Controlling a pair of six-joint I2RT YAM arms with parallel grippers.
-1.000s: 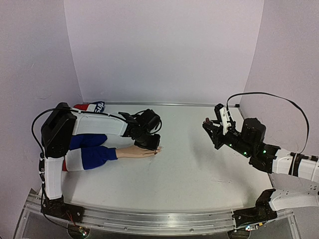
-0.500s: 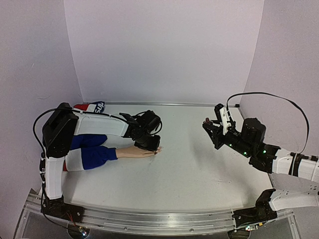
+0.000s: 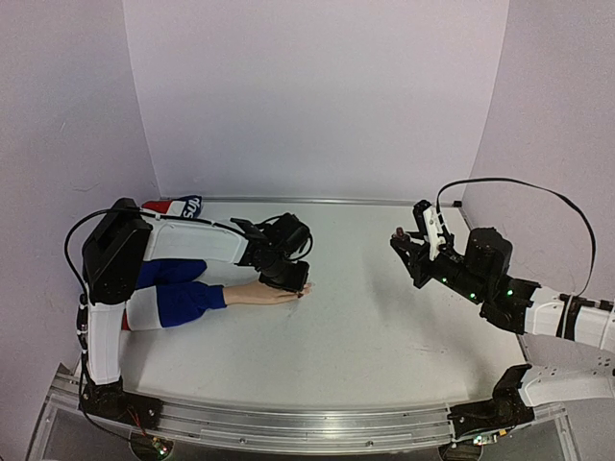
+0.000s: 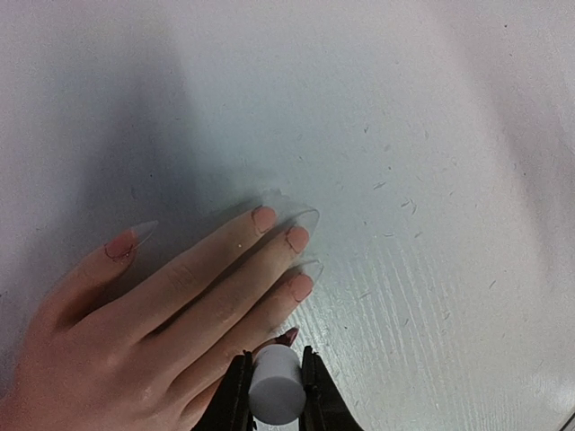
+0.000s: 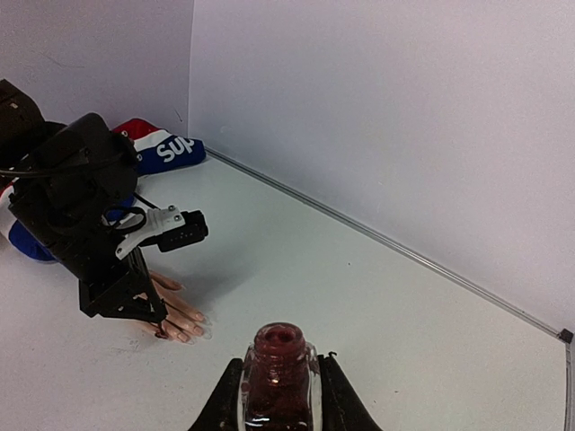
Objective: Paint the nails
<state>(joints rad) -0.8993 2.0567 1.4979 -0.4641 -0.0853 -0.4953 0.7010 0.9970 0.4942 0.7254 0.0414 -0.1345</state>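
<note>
The peach mannequin hand [image 3: 258, 294] lies flat, fingers pointing right, its blue, white and red sleeve [image 3: 171, 303] to the left. In the left wrist view its nails [image 4: 300, 287] are pale with clear tips; the little finger nail [image 4: 287, 336] is dark red. My left gripper [image 4: 276, 388] is shut on a white brush cap [image 4: 275, 382] right over that little finger; it also shows in the top view [image 3: 290, 279]. My right gripper [image 5: 280, 395] is shut on an open bottle of dark red polish [image 5: 279, 373], held above the table at the right [image 3: 408, 246].
A red, white and blue cloth [image 3: 178, 206] lies at the back left corner by the wall. A metal strip [image 5: 377, 235] runs along the foot of the back wall. The left arm [image 3: 187, 240] stretches over the sleeve.
</note>
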